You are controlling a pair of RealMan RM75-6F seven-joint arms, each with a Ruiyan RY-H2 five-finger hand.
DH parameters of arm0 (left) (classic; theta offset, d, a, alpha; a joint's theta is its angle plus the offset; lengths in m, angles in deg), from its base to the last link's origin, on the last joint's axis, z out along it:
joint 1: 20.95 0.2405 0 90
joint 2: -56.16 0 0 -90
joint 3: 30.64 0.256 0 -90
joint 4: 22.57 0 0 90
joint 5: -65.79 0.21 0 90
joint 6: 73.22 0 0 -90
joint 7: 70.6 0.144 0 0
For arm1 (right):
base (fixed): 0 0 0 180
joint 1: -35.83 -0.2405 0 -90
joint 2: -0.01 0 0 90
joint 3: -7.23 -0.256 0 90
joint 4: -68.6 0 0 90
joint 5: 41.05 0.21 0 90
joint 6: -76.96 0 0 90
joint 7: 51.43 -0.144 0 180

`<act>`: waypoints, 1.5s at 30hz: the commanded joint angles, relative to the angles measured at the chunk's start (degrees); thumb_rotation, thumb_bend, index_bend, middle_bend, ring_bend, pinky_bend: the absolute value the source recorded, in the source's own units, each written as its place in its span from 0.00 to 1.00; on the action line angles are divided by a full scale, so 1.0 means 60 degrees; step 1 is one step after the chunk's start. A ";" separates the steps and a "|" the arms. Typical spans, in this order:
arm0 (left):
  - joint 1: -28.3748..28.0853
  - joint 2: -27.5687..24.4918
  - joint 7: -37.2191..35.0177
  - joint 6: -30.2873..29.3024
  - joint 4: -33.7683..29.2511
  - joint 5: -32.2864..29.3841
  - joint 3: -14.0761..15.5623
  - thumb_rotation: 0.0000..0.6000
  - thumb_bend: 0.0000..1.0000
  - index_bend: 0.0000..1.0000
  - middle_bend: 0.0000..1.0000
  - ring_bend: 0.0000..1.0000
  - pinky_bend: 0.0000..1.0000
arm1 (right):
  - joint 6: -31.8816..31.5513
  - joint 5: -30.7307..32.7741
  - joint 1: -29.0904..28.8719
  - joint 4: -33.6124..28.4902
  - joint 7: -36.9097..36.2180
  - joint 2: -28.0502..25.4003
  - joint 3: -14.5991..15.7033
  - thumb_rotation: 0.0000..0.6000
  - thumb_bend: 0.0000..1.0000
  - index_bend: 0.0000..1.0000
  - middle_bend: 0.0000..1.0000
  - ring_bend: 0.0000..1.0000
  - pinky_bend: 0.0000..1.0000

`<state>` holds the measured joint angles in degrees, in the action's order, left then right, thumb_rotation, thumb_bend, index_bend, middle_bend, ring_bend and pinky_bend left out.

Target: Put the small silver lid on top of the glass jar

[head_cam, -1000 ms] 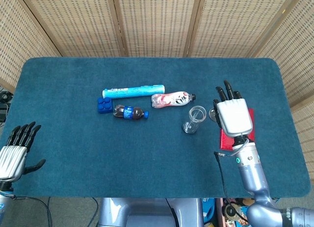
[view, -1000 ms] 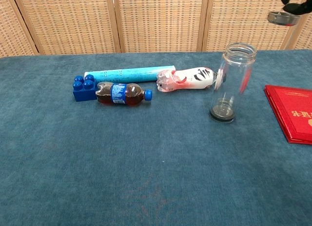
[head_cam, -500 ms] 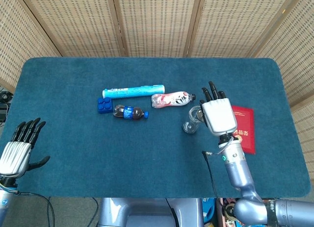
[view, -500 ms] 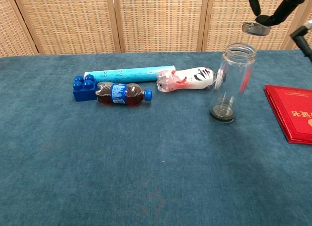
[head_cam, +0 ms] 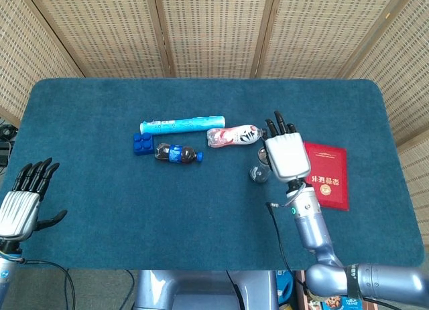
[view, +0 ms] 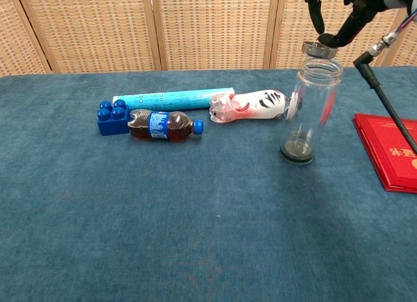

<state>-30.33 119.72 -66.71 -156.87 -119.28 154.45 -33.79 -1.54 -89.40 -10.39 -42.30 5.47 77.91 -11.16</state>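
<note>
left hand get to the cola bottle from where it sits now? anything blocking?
Probably yes. The left hand hangs open off the table's near-left corner, and mostly bare blue cloth lies between it and the cola bottle. The blue block sits against the bottle's left end, near the path. Reach length can't be judged.

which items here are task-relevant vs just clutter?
Job:
small silver lid, pinched by right hand
glass jar, upright

Lying about:
blue block
cola bottle
turquoise tube
striped bottle
red booklet
</note>
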 commanded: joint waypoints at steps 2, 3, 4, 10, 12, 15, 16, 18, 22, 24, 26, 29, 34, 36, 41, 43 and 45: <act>0.0016 -0.0003 -0.0034 -0.0037 0.0015 0.0010 0.0007 1.00 0.22 0.00 0.00 0.00 0.00 | -0.0052 0.0002 -0.0057 0.0087 -0.0070 0.0138 0.0069 1.00 0.55 0.63 0.27 0.11 0.35; 0.0016 -0.0004 -0.0038 -0.0035 0.0018 0.0003 0.0007 1.00 0.21 0.00 0.00 0.00 0.00 | -0.0064 0.0010 -0.0073 0.0111 -0.0075 0.0175 0.0083 1.00 0.55 0.63 0.27 0.11 0.35; 0.0013 -0.0005 -0.0039 -0.0029 0.0017 -0.0004 0.0008 1.00 0.22 0.00 0.00 0.00 0.00 | -0.0078 0.0020 -0.0089 0.0129 -0.0088 0.0209 0.0087 1.00 0.55 0.63 0.27 0.11 0.35; 0.0012 0.0004 0.0003 -0.0023 0.0006 0.0015 0.0036 1.00 0.21 0.00 0.00 0.00 0.00 | -0.0149 -0.0048 -0.0185 0.0317 -0.0172 0.0365 0.0058 1.00 0.55 0.63 0.27 0.11 0.35; 0.0003 0.0006 0.0016 -0.0002 0.0007 -0.0007 0.0033 1.00 0.22 0.00 0.00 0.00 0.00 | -0.0171 -0.0070 -0.0214 0.0434 -0.0222 0.0436 0.0059 1.00 0.55 0.63 0.27 0.11 0.35; 0.0000 0.0004 0.0007 0.0007 0.0002 -0.0027 0.0031 1.00 0.22 0.00 0.00 0.00 0.00 | -0.0167 -0.0034 -0.0235 0.0559 -0.0256 0.0502 0.0070 1.00 0.55 0.63 0.27 0.11 0.35; 0.0003 0.0001 -0.0004 0.0003 0.0001 -0.0029 0.0032 1.00 0.22 0.00 0.00 0.00 0.00 | -0.0156 -0.0004 -0.0237 0.0615 -0.0280 0.0531 0.0085 1.00 0.55 0.63 0.27 0.11 0.35; 0.0009 -0.0004 -0.0010 -0.0003 0.0013 -0.0033 0.0038 1.00 0.22 0.00 0.00 0.00 0.00 | -0.0132 0.0023 -0.0248 0.0738 -0.0300 0.0573 0.0123 1.00 0.55 0.63 0.27 0.11 0.35; 0.0007 -0.0016 -0.0023 0.0013 0.0008 -0.0059 0.0040 1.00 0.22 0.00 0.00 0.00 0.00 | -0.0133 0.0104 -0.0264 0.0876 -0.0296 0.0621 0.0154 1.00 0.55 0.63 0.27 0.11 0.35; 0.0007 -0.0019 -0.0030 0.0013 0.0009 -0.0069 0.0039 1.00 0.22 0.00 0.00 0.00 0.00 | -0.0150 0.0121 -0.0270 0.0895 -0.0299 0.0625 0.0155 1.00 0.55 0.63 0.26 0.11 0.35; 0.0002 -0.0019 -0.0033 0.0019 0.0008 -0.0067 0.0043 1.00 0.22 0.00 0.00 0.00 0.00 | -0.0182 0.0118 -0.0267 0.0903 -0.0307 0.0622 0.0160 1.00 0.55 0.64 0.26 0.11 0.35; -0.0001 -0.0016 -0.0015 0.0033 0.0003 -0.0066 0.0054 1.00 0.22 0.00 0.00 0.00 0.00 | -0.0211 0.0131 -0.0257 0.0923 -0.0327 0.0622 0.0168 1.00 0.55 0.64 0.26 0.11 0.35; -0.0002 -0.0016 0.0014 0.0038 -0.0018 -0.0072 0.0062 1.00 0.22 0.00 0.00 0.00 0.00 | -0.0225 0.0138 -0.0229 0.0973 -0.0368 0.0596 0.0208 1.00 0.54 0.64 0.26 0.11 0.35; -0.0006 -0.0017 0.0028 0.0052 -0.0025 -0.0085 0.0064 1.00 0.22 0.00 0.00 0.00 0.00 | -0.0242 0.0124 -0.0223 0.0994 -0.0381 0.0591 0.0219 1.00 0.55 0.64 0.26 0.11 0.35; -0.0009 -0.0013 0.0051 0.0060 -0.0031 -0.0087 0.0072 1.00 0.22 0.00 0.00 0.00 0.00 | -0.0252 0.0108 -0.0205 0.1031 -0.0403 0.0592 0.0265 1.00 0.55 0.64 0.25 0.11 0.35; -0.0007 -0.0010 0.0054 0.0060 -0.0031 -0.0083 0.0078 1.00 0.21 0.00 0.00 0.00 0.00 | -0.0256 0.0106 -0.0200 0.1048 -0.0410 0.0600 0.0276 1.00 0.54 0.64 0.25 0.11 0.35; -0.0010 -0.0008 0.0048 0.0063 -0.0033 -0.0080 0.0081 1.00 0.21 0.00 0.00 0.00 0.00 | -0.0247 0.0113 -0.0190 0.1065 -0.0436 0.0616 0.0295 1.00 0.54 0.64 0.25 0.11 0.35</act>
<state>-30.38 119.67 -66.41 -156.49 -119.47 153.97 -33.31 -3.04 -88.74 -11.55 -35.93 2.90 81.58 -9.42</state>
